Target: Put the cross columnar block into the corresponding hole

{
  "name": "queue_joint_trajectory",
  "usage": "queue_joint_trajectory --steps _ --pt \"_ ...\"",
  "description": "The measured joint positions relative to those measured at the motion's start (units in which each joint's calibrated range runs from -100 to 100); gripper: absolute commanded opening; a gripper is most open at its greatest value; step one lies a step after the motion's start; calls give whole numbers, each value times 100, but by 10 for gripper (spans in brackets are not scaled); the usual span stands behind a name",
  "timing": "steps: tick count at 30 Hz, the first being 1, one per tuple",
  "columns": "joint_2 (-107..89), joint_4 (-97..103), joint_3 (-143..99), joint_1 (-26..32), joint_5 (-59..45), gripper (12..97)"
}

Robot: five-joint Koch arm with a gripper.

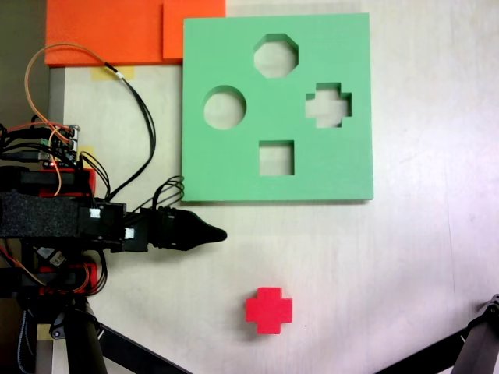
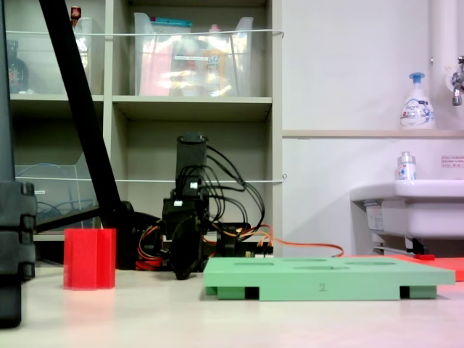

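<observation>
The red cross columnar block [image 1: 268, 310] stands upright on the pale table, in front of the green foam board [image 1: 234, 47]. In the low side-on fixed view the block [image 2: 89, 259] is at the left and the board [image 2: 326, 279] lies flat at the right. The plus-shaped hole [image 1: 328, 105] is on the board's right side, with nothing in it. My gripper [image 1: 221, 233] lies low at the left, its tip pointing right, just below the board's lower-left corner. It is well apart from the block. The jaws are part open and hold nothing. From the side the gripper [image 2: 187, 270] hangs close to the table.
The board also has a round cutout [image 1: 224, 107], an octagonal cutout [image 1: 275, 55] and a square cutout [image 1: 276, 157]. Orange foam sheets [image 1: 109, 31] lie at the top left. Black tripod legs [image 1: 117, 347] cross the lower corners. Loose wires [image 1: 144, 101] trail by the arm base.
</observation>
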Motion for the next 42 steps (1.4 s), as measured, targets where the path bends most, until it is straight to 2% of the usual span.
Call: queue_joint_trajectory --steps 28,34,36,42 --pt "0 0 0 78 -5 499" --pt "0 -10 0 -117 34 493" --pt "0 0 0 -161 259 498" --pt "0 -10 -10 -337 1954 491"
